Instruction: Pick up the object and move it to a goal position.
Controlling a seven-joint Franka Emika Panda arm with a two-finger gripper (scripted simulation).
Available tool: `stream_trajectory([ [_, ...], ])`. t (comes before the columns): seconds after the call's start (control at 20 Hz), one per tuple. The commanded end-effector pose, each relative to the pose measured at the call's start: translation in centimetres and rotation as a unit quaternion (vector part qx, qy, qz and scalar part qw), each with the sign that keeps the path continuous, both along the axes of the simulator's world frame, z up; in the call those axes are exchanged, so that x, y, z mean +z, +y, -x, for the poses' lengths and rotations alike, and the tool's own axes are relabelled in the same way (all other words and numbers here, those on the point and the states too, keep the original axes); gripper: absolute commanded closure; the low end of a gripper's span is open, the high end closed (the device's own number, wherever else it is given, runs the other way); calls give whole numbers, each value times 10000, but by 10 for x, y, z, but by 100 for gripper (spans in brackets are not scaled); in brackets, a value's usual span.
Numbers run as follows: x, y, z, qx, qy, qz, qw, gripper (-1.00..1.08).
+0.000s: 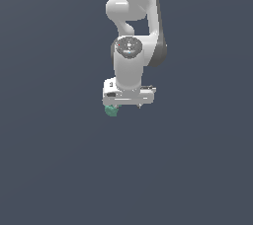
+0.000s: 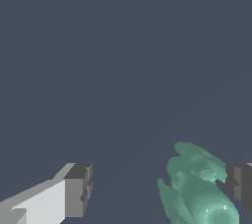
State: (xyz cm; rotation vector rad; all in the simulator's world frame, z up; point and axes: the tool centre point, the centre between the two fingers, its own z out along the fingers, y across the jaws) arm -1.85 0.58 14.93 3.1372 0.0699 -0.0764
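Observation:
The object (image 2: 197,191) is a small teal-green knobbly blob. In the wrist view it lies between my fingers, close against one dark pad (image 2: 239,184) and well apart from the other pad (image 2: 78,188). My gripper (image 2: 160,188) is open, its fingers spread much wider than the blob. In the exterior view the white gripper (image 1: 126,103) points straight down and the object (image 1: 111,111) peeks out from under its end on the exterior view's left. Whether the near pad touches the blob I cannot tell.
A plain dark grey-blue surface (image 1: 197,169) fills both views. The white arm (image 1: 131,31) rises above the gripper to the picture's upper edge.

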Motion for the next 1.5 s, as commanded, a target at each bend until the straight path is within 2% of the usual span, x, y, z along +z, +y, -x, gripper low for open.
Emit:
stream_trajectory([
  [0.0,0,0,0,0,0,0,10000,-92],
  [0.4,13,-21,-7,-58,-157,-12,9999,-92],
  [0.8,12,-24,-4,-130,-167,-11,9998,-92],
  [1.15,1,-39,14,-621,-186,1,9979,-92],
  [1.45,-14,-58,43,-1344,-214,17,9907,-92],
])
